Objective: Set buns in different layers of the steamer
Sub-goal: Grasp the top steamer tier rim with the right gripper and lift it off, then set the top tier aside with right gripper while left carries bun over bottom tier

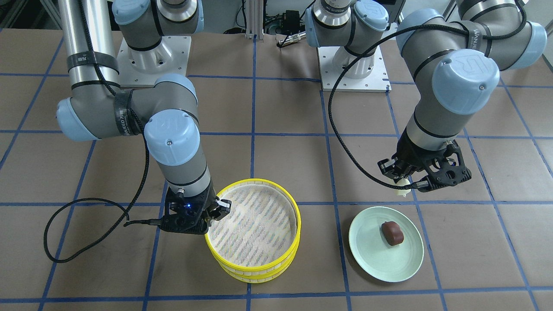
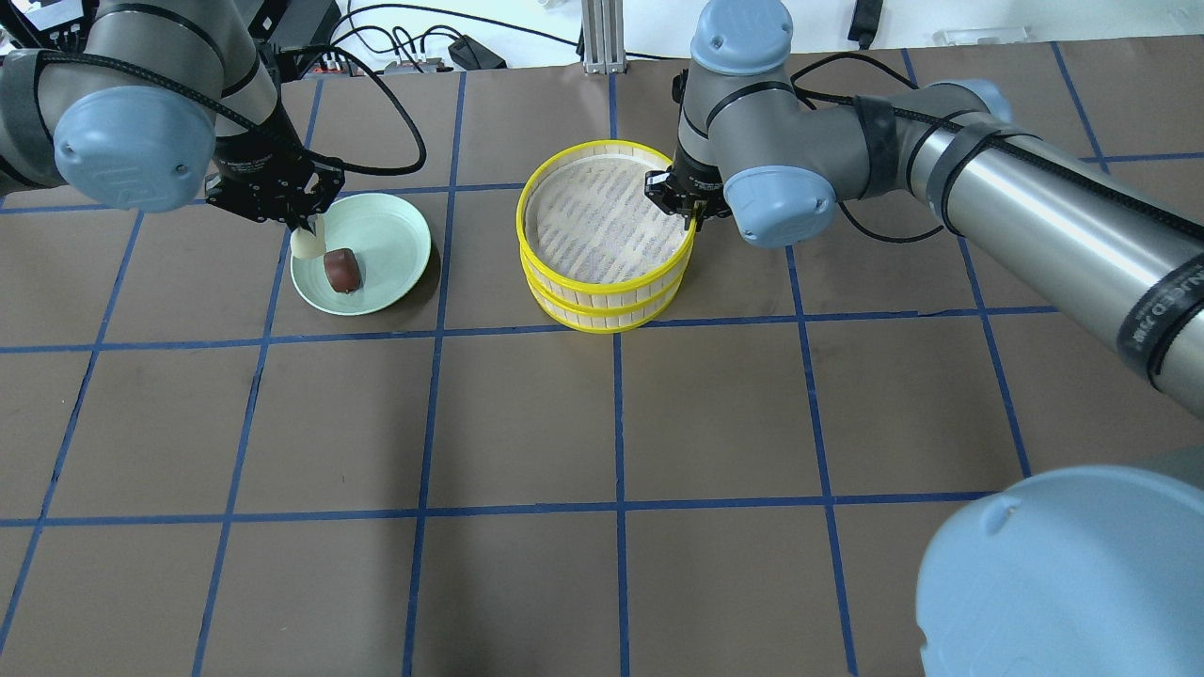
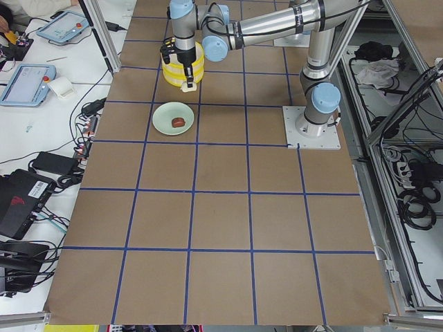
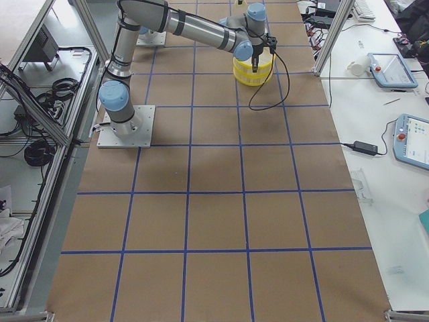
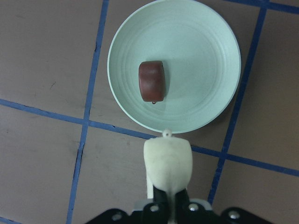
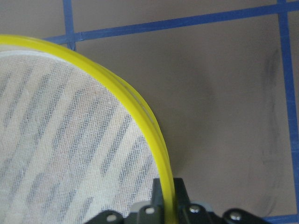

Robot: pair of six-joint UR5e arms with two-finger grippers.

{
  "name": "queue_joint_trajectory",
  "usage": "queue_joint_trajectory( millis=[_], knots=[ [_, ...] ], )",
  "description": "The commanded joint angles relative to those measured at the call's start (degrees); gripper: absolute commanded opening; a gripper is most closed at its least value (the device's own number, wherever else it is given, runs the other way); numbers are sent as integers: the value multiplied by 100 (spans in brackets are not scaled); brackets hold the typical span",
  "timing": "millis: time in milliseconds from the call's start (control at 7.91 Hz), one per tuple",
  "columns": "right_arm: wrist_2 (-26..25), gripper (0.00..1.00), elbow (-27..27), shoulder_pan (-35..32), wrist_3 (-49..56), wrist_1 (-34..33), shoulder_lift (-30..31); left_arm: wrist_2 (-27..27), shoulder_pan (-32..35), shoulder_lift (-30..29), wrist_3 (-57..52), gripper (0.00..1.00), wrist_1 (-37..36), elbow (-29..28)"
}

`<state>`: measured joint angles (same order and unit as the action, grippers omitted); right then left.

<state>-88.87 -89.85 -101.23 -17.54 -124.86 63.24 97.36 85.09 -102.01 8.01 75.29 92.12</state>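
My left gripper (image 1: pixel 405 182) is shut on the cream-white bun (image 1: pixel 404 189) and holds it well above the table, beside the rim of the pale green plate (image 1: pixel 376 259). The bun also shows in the left wrist view (image 5: pixel 168 161) and in the overhead view (image 2: pixel 306 243). The reddish-brown bun (image 1: pixel 392 233) lies on the plate. The two yellow-rimmed steamer trays stand stacked, both empty as far as shows. My right gripper (image 1: pixel 217 211) is shut on the rim of the top tray (image 1: pixel 259 180), one finger (image 6: pixel 159 191) inside it and one outside. The lower tray (image 1: pixel 259 276) shows beneath it.
The brown table with blue grid tape (image 2: pixel 611 423) holds nothing else. The right arm's black cable (image 1: pixel 65 233) loops in the air beside the stack. Both arm bases (image 1: pixel 354 69) stand at the robot's side of the table.
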Motion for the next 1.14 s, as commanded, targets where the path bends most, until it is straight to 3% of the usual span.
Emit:
queue_joint_trajectory(
  millis=[0,253,632,759,1011],
  knots=[
    [-8,0,29,199,258,303,301,-68,69,-3,-1,0,-58,-54],
    [72,0,64,769,826,1109,924,-51,375,-21,69,0,-84,-107],
    [-147,0,47,1945,2503,2349,1620,-112,1165,-143,139,0,-837,-89],
    [-183,0,47,2385,2797,2431,1630,-365,1437,-300,174,0,-1119,-89],
    [-192,0,38,2652,3212,2397,1630,-673,1755,-809,148,0,-1840,-98]
  ],
)
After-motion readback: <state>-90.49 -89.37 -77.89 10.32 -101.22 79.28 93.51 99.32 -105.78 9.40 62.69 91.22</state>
